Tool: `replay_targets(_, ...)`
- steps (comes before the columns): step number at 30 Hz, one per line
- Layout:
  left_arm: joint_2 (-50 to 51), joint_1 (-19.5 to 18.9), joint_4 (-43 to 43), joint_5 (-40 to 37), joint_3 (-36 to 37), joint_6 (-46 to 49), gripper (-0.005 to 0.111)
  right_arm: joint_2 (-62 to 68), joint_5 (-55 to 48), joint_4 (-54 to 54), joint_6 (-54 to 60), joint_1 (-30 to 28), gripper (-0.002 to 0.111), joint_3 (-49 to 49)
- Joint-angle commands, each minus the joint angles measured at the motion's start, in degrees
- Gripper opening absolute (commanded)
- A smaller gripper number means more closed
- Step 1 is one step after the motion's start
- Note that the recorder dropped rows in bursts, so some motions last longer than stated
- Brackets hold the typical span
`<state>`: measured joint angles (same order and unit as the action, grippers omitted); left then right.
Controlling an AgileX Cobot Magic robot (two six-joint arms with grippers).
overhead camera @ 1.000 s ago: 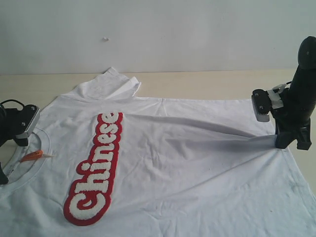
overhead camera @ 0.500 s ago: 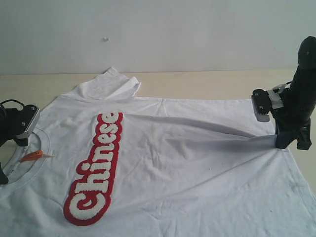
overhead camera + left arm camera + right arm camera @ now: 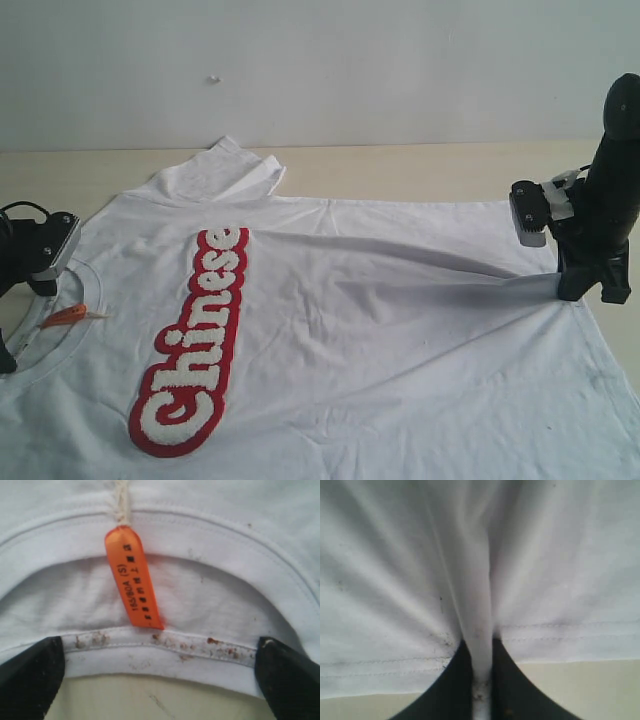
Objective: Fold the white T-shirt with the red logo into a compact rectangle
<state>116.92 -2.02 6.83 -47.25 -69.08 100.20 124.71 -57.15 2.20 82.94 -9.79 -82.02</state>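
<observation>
A large white cotton short-sleeved T-shirt lay spread logo-up on a pale beige tabletop, its long red patch logo with fuzzy white letters running down the chest. The right gripper was clenched on a pinch of hem, pulling the fabric taut. The left gripper hung wide apart at the ribbed collar, beside a small orange neck tag, grasping nothing.

Beige tabletop below a plain white wall

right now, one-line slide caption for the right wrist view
Right end effector pinching a fold of the white T-shirt at its stitched hem, creases fanning out from the grip.
</observation>
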Motion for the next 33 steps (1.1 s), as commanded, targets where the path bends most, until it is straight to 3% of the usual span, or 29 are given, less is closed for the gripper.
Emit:
replay_targets(1, 1.7, 0.03, -0.46, 4.18, 0.72, -0.02, 0.105, 2.04, -1.13, -0.7, -0.07, -0.18, 0.0, 1.11)
replay_targets(6, 1.7, 0.03, -0.15, 5.71, 1.36, -0.02, 0.103, 2.04, -1.13, -0.7, -0.07, -0.18, 0.0, 1.11)
replay_targets(9, 1.7, 0.03, -0.15, 7.46, 2.47, -0.02, 0.092, 2.04, -1.13, -0.7, -0.07, -0.18, 0.0, 1.11)
replay_targets(12, 1.7, 0.03, -0.15, 8.08, 3.74, -0.02, 0.064, 2.04, -1.23, -0.69, -0.07, -0.18, 0.0, 1.11)
replay_targets(16, 1.7, 0.03, -0.9, 4.73, 4.39, 0.4, 0.006, 2.04, -1.23, -0.69, -0.07, -0.18, 0.0, 1.11)
replay_targets(17, 1.7, 0.03, -1.95, 4.31, 4.39, 1.56, 0.001, 2.04, -1.23, -0.69, -0.07, -0.18, 0.0, 1.11)
replay_targets(30, 1.7, 0.03, -1.43, 3.96, 4.39, 1.28, 0.001, 2.04, -1.23, -0.69, -0.07, -0.18, 0.0, 1.11)
replay_targets(33, 1.7, 0.25, 2.27, 4.06, 4.39, 1.28, 0.001, 2.04, 0.43, -1.47, -0.07, -0.18, 0.0, 1.11)
